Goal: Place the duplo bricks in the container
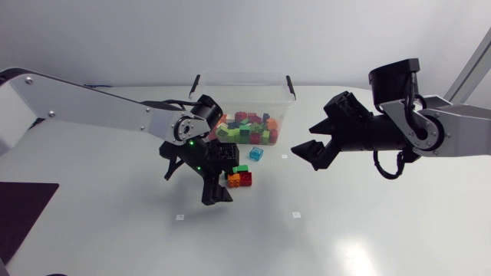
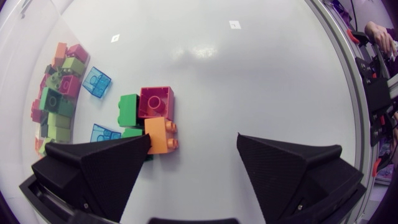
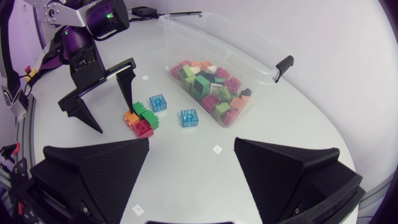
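A small cluster of duplo bricks, red (image 2: 156,102), green (image 2: 129,110) and orange (image 2: 161,135), lies on the white table just in front of the clear container (image 1: 282,103). My left gripper (image 1: 196,182) hangs open right beside this cluster (image 1: 239,178), with the orange brick at the tip of one finger (image 2: 106,165). Two see-through blue bricks (image 3: 157,102) (image 3: 189,117) lie between the cluster and the container, which holds several coloured bricks (image 3: 208,87). My right gripper (image 1: 316,149) is open and holds nothing, raised to the right of the container.
The container's black handle clips (image 1: 291,84) stick up at its ends. Small white markers (image 1: 296,215) dot the tabletop. A dark mat (image 1: 23,211) lies at the table's left edge.
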Controlling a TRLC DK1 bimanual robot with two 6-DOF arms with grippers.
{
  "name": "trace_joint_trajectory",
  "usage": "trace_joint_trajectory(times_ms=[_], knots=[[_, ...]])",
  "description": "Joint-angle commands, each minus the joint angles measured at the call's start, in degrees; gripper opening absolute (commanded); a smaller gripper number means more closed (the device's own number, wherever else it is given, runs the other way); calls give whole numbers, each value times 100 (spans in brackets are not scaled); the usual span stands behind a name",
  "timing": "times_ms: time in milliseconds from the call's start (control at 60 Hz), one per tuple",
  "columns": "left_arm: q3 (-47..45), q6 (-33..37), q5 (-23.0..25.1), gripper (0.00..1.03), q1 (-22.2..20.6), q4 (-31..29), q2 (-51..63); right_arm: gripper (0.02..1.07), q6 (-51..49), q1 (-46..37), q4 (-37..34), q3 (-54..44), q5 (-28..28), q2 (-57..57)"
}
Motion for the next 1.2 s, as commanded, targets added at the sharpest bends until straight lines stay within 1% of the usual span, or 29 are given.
trace_joint_trajectory(times_ms=[0, 350, 417, 467, 600, 733, 750, 767, 867, 967, 983, 1000, 1017, 1033, 1050, 1083, 1183], knots=[[144, 188, 53, 96, 42, -91, 198, 101, -55, -1, 120, -143, -62, -80], [399, 144, -26, 96, 42, -100, 471, 101, -98, 52, 77, -81, -53, -115], [390, 162, -26, 96, 16, -170, 471, 101, -107, 61, 68, -81, -53, -115], [364, 180, -26, 93, -1, -223, 471, 101, -107, 70, 68, -72, -53, -115], [355, 162, -26, 92, -1, -214, 506, 101, -125, 149, 77, -81, -53, -45], [381, 144, -26, 81, -63, -214, 594, 100, -336, 448, 33, -160, -53, 166], [381, 136, -26, 78, -81, -214, 620, 100, -353, 483, 24, -160, -53, 202], [390, 136, -26, 76, -89, -214, 629, 100, -380, 544, 24, -169, -53, 272], [408, 74, -26, 60, -142, -214, 664, 100, -661, 869, -143, -152, -9, 720], [408, 39, -26, 48, -160, -214, 699, 100, -819, 1054, -152, -28, 0, 1239], [399, 30, -26, 43, -160, -214, 699, 100, -837, 1063, -152, -2, 0, 1300], [399, 21, -26, 41, -160, -214, 699, 100, -872, 1072, -152, 42, -9, 1397], [390, 13, -26, 36, -168, -214, 699, 100, -881, 1080, -152, 68, -18, 1441], [390, 13, -26, 34, -168, -214, 699, 100, -916, 1080, -152, 103, -18, 1520], [390, -5, -26, 30, -168, -214, 691, 100, -933, 1089, -152, 139, -18, 1573], [373, -14, -26, 28, -168, -223, 673, 100, -969, 1089, -143, 218, -18, 1696], [320, -22, -35, 28, -186, -223, 603, 100, -1100, 1089, -143, 464, -44, 2100]])
